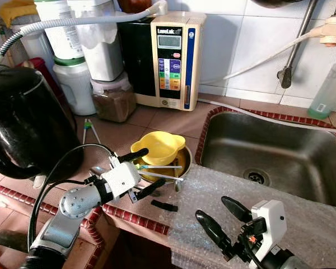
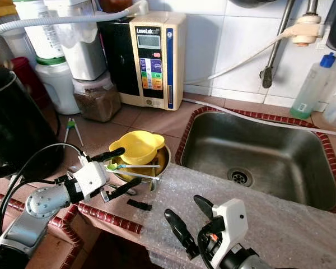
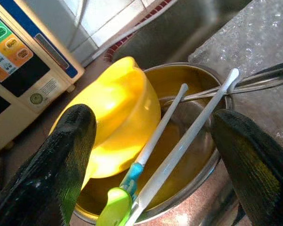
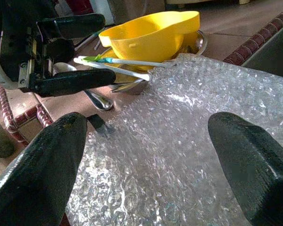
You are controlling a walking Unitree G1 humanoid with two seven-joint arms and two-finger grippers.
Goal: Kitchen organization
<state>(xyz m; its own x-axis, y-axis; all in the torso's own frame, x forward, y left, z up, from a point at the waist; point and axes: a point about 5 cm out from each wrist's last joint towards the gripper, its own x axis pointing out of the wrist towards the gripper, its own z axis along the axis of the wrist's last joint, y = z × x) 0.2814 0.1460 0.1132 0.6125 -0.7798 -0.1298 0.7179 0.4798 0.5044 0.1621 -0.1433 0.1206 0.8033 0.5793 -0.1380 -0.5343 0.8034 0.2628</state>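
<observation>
A yellow plastic bowl sits tilted in a steel bowl on the tiled counter, just left of the sink. Two thin white utensils, one with a green and blue end, lie across the steel bowl's rim. My left gripper is open at the bowl's near-left side, its fingers above and below the utensils' ends without touching them. My right gripper is open and empty, low over a sheet of bubble wrap at the counter's front.
The steel sink lies to the right. A black kettle stands at the left, with a water machine and jars behind. A small black piece and a spoon lie near the front edge.
</observation>
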